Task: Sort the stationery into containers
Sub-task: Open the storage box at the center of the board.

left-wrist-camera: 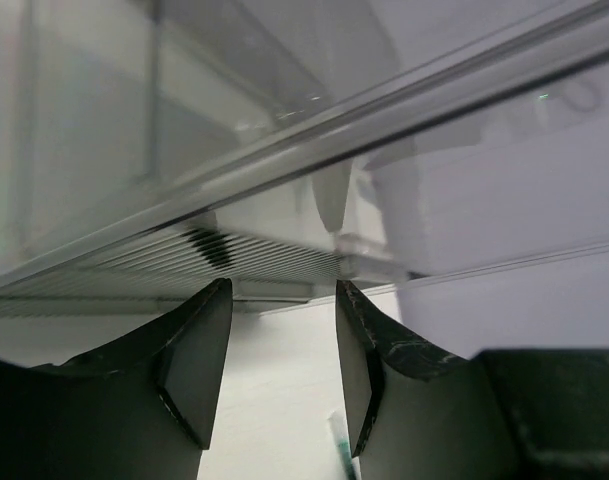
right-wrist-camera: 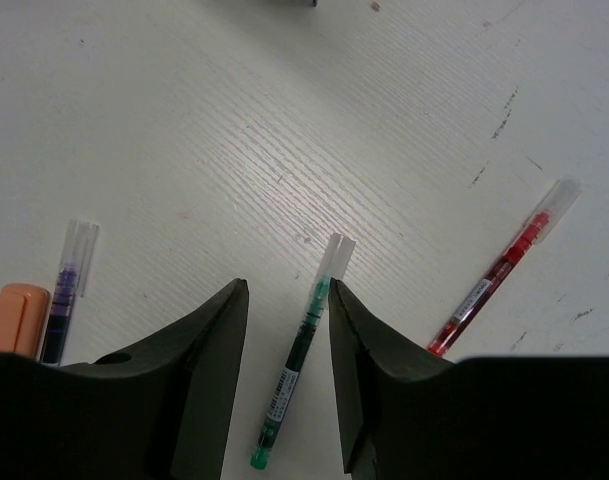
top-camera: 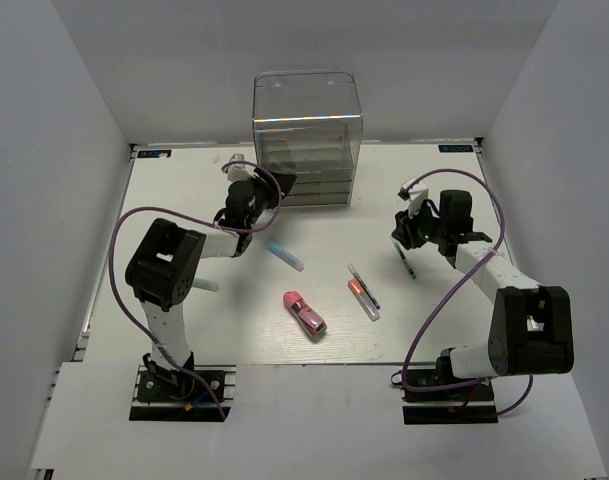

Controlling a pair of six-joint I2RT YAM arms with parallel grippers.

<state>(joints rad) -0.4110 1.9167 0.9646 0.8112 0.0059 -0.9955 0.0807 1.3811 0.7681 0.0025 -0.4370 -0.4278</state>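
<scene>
The tall clear box (top-camera: 307, 130) with stacked drawers stands at the back centre. My left gripper (top-camera: 272, 184) is open and empty at its lower left corner. In the left wrist view (left-wrist-camera: 283, 290) the drawer fronts (left-wrist-camera: 164, 262) fill the view just ahead. My right gripper (top-camera: 405, 240) is open and low over a green pen (right-wrist-camera: 294, 375), which lies on the table between the fingers. On the table lie a pink-red tube (top-camera: 305, 313), a blue-capped marker (top-camera: 284, 256), an orange-tipped clear pen (top-camera: 363, 298) beside a thin dark pen (top-camera: 365, 284), and a mint-green bar (top-camera: 206, 286).
The right wrist view shows a red pen (right-wrist-camera: 494, 275) to the right of the fingers, and a purple pen (right-wrist-camera: 64, 290) and an orange cap (right-wrist-camera: 14, 318) to the left. White walls enclose the table on three sides.
</scene>
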